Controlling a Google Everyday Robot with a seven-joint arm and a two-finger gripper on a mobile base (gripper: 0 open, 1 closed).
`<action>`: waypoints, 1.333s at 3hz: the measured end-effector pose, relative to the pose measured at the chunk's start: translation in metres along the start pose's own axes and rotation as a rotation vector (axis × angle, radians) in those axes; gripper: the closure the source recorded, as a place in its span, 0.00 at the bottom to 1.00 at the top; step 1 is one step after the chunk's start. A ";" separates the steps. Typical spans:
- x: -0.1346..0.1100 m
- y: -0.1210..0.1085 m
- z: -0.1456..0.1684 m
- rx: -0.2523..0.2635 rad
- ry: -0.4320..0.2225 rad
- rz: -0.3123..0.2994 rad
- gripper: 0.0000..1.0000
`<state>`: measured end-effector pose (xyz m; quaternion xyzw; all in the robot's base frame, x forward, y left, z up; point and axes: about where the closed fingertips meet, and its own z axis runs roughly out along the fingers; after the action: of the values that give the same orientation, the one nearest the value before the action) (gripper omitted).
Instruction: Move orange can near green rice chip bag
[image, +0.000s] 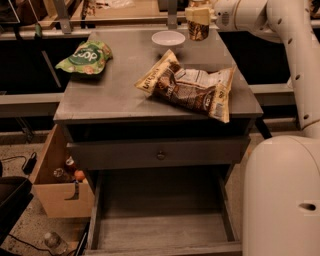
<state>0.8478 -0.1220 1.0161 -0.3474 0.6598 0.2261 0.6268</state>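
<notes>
Orange-brown and gold, the orange can (198, 31) sits clamped in the gripper (199, 17) at the desk's (110, 95) far edge, toward the far right corner, with the pale fingers (199, 14) wrapped across its upper half and only its lower body showing beneath them. It appears to hang clear of the desktop rather than rest on it, just to the right of the white bowl (168, 37); that height looks chosen so the can may travel over the bowl instead of knocking it. The green rice chip bag (85, 56) lies flat at the far left corner, well apart from the can, so the carry across the far edge is not yet done. Between them, nearer the front right corner, sprawls the large tan and brown chip bag (190, 87), puffed and crinkled. It blocks the middle of the desk, so a path along the far edge seems the cleaner route. Bare grey surface lies just right of the green bag, the likely spot to set the can upright. Below the front edge, the lower drawer (160, 225) stands pulled open, and a cardboard box (60, 195) sits on the floor by the desk's left side.
</notes>
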 end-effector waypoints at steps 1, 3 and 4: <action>-0.027 0.041 0.002 -0.100 -0.048 0.023 1.00; -0.023 0.160 0.054 -0.369 -0.077 0.059 1.00; 0.002 0.179 0.085 -0.387 -0.050 0.070 1.00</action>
<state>0.7720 0.0579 0.9798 -0.4327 0.5999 0.3789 0.5562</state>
